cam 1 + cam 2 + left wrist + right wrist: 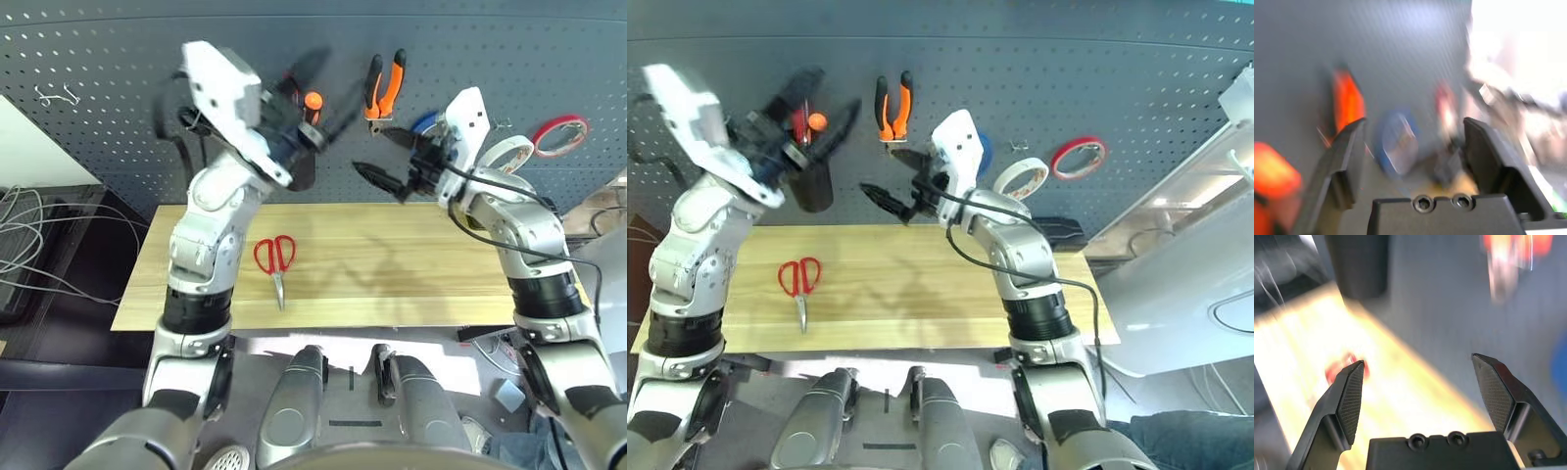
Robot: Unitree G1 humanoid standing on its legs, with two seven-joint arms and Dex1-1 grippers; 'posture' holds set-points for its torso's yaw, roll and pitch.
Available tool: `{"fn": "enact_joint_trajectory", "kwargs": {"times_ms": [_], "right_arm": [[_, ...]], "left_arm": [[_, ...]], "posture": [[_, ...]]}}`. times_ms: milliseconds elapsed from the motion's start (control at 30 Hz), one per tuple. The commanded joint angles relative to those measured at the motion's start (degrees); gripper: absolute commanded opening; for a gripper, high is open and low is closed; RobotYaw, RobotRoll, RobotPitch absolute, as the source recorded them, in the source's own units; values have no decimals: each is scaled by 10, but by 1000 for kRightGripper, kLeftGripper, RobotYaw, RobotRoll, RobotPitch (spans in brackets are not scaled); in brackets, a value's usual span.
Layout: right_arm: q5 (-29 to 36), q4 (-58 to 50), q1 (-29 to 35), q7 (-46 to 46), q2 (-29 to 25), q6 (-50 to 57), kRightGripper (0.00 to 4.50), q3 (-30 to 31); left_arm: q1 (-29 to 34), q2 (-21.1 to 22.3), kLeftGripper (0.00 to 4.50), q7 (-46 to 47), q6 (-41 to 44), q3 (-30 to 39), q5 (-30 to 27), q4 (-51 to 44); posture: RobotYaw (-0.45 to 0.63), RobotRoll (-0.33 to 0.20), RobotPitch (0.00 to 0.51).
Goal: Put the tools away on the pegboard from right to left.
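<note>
left gripper (315, 110): fingers spread wide, nothing between them; up at the black cup (810, 184) on the pegboard (118, 59), blurred in the head views.
right gripper (384, 157): jaws fully apart, empty; hangs in front of the board, just below the pliers.
screwdriver (807, 123): orange-and-black handle sticks up out of the cup, next to the left gripper. Looks stowed.
pliers (384, 86): orange handles, hanging on the board above the right gripper. Done.
white tape roll (506, 155): on a hook at the right of the board, partly behind the right arm. Done.
red-handled scissors (276, 260): flat on the wooden table (421, 274), blades toward the robot, well apart from both grippers. Not yet put away.
other items: red tape roll (561, 134) far right on the board, blue roll (984, 149) behind the right hand; not part of the job.
progress: three of four up, judging by the board; scissors are the last and leftmost.
next: probably the left arm, since it is closer to the scissors.
markings: no brand, label or text readable anywhere.
</note>
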Motion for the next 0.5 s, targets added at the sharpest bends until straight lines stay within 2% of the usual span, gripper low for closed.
{"fn": "enact_joint_trajectory", "kwargs": {"times_ms": [33,100,300,400,500], "right_arm": [[-13,2,10,-3,-5,37,4500,19],[-16,0,14,-11,-3,61,4500,20],[-14,26,12,-25,25,125,4500,30],[-20,43,14,-40,42,133,4500,32],[-36,70,14,-57,60,116,4500,38]], "left_arm": [[27,20,4480,13,94,-41,23,23],[46,15,4480,30,148,-42,22,45],[107,-1,4480,98,182,-41,93,191],[119,-16,4480,131,167,-15,117,251],[116,-36,4480,185,126,40,140,326]], "posture": [[62,0,198],[57,0,200],[50,0,212],[53,0,214],[64,0,220]]}}
